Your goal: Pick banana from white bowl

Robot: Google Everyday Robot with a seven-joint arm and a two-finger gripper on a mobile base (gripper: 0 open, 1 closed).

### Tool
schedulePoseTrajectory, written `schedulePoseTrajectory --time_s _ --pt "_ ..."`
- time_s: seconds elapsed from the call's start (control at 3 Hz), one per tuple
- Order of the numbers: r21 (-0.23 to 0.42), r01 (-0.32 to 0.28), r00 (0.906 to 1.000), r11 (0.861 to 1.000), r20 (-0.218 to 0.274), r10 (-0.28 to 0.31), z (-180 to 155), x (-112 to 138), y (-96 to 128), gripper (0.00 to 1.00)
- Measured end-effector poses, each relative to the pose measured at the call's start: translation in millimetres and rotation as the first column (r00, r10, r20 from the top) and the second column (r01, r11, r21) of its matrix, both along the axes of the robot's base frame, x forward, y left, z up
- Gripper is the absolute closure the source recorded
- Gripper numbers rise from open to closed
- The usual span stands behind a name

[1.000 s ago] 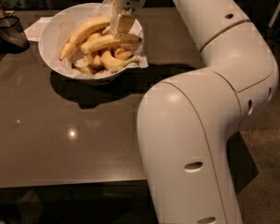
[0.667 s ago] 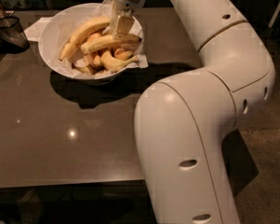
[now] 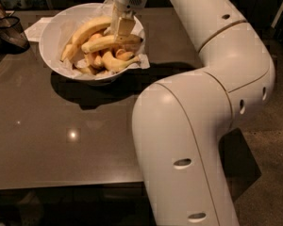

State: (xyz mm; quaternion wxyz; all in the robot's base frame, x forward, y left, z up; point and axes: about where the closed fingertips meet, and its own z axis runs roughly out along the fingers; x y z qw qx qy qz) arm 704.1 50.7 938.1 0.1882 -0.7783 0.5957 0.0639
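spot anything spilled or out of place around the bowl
Nothing spilled. The bananas all lie inside the white bowl; only its crumpled paper lining pokes over the rim on the arm's side. The gripper sits low over the pile.

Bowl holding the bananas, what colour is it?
The bowl is white, clearest in the camera view; the hand sits over its bananas.

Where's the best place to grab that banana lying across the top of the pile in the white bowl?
Its thick middle, from straight above. The top banana lies nearly flat across the other bananas, exposed on its upper side, while the white bowl has a deep wall that would probably block a sideways approach. The gripper is right at that banana.
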Motion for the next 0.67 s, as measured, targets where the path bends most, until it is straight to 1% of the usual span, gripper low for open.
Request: schedulePoseTrajectory --time_s 0.33,0.67 --pt "-0.004 -0.002 1.0000 1.000 -0.006 0.002 -3.2 0.9 -0.3 0.46" --pt "-0.011 0.001 1.0000 1.000 -0.009 -0.001 -6.2 3.0 -2.8 0.46"
